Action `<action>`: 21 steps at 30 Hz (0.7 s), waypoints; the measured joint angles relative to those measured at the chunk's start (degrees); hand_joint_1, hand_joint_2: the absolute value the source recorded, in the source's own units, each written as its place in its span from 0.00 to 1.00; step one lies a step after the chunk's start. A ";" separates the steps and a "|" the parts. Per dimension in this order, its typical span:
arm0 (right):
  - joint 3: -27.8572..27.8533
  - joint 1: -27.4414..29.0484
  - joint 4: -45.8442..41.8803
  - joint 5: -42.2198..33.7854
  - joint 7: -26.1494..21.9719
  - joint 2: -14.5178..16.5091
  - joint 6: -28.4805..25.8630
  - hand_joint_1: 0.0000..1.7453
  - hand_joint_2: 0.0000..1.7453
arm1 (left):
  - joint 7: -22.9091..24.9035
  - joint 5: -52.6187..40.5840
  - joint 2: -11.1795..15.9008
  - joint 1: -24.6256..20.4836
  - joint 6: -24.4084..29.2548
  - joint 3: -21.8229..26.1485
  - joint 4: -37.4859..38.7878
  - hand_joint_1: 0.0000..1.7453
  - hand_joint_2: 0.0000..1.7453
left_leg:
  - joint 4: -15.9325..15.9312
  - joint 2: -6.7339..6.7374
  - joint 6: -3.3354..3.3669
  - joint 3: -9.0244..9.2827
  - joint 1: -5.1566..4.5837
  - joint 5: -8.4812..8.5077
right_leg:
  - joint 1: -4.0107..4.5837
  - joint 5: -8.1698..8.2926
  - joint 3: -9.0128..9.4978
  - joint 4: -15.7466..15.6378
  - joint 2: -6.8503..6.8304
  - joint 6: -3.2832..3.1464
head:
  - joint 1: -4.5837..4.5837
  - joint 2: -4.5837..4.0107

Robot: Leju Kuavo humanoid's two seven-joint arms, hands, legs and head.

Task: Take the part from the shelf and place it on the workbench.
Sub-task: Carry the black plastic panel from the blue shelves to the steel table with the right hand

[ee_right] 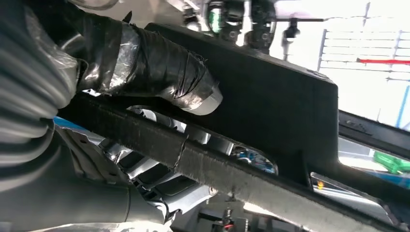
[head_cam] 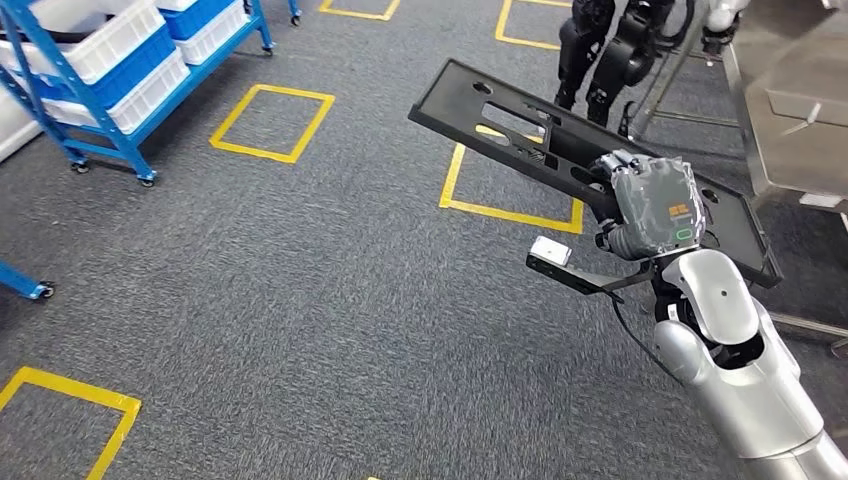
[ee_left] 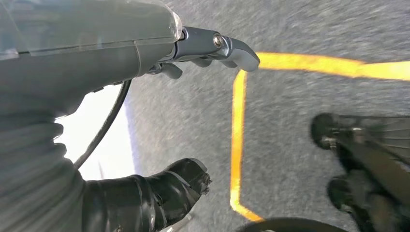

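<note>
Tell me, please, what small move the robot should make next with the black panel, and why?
Probably keep carrying it toward the metal workbench on the right: the right robot hand grips the long black panel in mid-air over carpet, not yet over the bench.

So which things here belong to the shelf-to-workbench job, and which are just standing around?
Job:
- black part, long flat panel with cutouts, held off the floor
- right hand, gripping it
- grey metal workbench

Standing around:
- blue shelf with white bins
- yellow floor squares
- another dark robot

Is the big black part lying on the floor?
No, the right hand holds the black part up in the air above the grey carpet.
</note>
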 joint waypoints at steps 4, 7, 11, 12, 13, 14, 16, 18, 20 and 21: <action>0.03 -0.13 -0.02 0.54 0.47 0.06 0.04 1.00 1.00 | -0.17 0.44 0.21 -0.39 -0.08 -0.29 0.01 0.00 1.00 | -1.39 2.44 1.28 0.54 -0.09 0.85 | -0.26 -0.69 -1.06 1.10 -0.67 1.23 | 0.06 0.00; 0.14 -0.43 0.01 0.94 0.82 0.21 0.12 1.00 1.00 | -0.40 0.59 0.33 -0.22 -0.20 -0.52 0.03 0.00 1.00 | -1.93 4.41 1.85 0.67 -0.26 1.13 | -0.10 -5.71 -5.25 10.34 -5.25 1.58 | 0.21 0.00; 0.57 -0.46 0.07 1.62 1.45 0.52 0.29 1.00 1.00 | -0.55 0.83 0.58 -0.18 -0.34 -0.78 0.05 0.00 1.00 | -1.72 7.01 1.78 0.65 -0.38 0.84 | -0.44 -4.55 -5.37 11.72 -6.36 1.83 | 0.22 0.00; 0.59 -0.55 0.08 1.80 1.55 0.60 0.29 1.00 1.00 | -0.55 0.91 0.61 -0.19 -0.40 -0.85 0.05 0.00 1.00 | -1.61 7.54 1.64 0.73 -0.43 0.68 | -0.40 -2.78 -3.13 7.60 -7.32 1.71 | 0.22 0.00; 0.60 -0.70 0.08 2.02 1.64 0.67 0.28 1.00 1.00 | -0.55 1.00 0.66 -0.19 -0.47 -0.92 0.05 0.00 1.00 | -1.46 8.02 1.44 0.76 -0.57 0.50 | -0.11 -1.55 -1.13 3.88 -8.41 1.53 | 0.22 0.00; 0.61 -0.87 0.08 2.27 1.77 0.72 0.26 1.00 1.00 | -0.55 1.08 0.73 -0.19 -0.54 -0.99 0.05 0.00 1.00 | -1.32 8.47 1.23 0.80 -0.71 0.33 | 0.16 -0.77 0.30 1.09 -9.21 1.25 | 0.21 0.00; 0.68 -1.13 0.08 2.89 2.12 0.77 0.27 1.00 1.00 | -0.55 1.14 0.90 -0.23 -0.62 -1.16 0.05 0.00 1.00 | -1.23 9.38 0.78 0.89 -0.95 0.11 | 0.66 -0.71 0.81 -0.34 -9.33 0.72 | 0.20 0.00; 0.73 -1.19 0.08 3.83 2.55 0.69 0.28 1.00 1.00 | -0.56 1.15 0.96 -0.39 -0.63 -1.48 0.05 0.00 1.00 | -1.09 9.82 0.21 1.12 -0.87 -0.30 | 0.44 -0.46 0.84 -0.67 -8.08 0.13 | 0.19 0.00; 0.73 -1.30 0.08 4.89 2.91 0.58 0.28 1.00 1.00 | -0.58 1.14 1.00 -0.32 -0.65 -1.91 0.05 0.00 1.00 | 1.47 7.82 -0.29 0.14 -0.62 -2.20 | 0.13 -0.15 1.11 -1.14 -7.00 -0.58 | 0.17 0.00; 0.74 -1.33 0.08 5.26 3.05 0.57 0.27 1.00 1.00 | -0.60 1.13 1.03 -0.20 -0.65 -2.11 0.05 0.00 1.00 | 4.61 6.31 -0.44 -1.35 -0.47 -3.94 | 0.10 -0.08 1.18 -1.22 -6.49 -0.83 | 0.16 0.00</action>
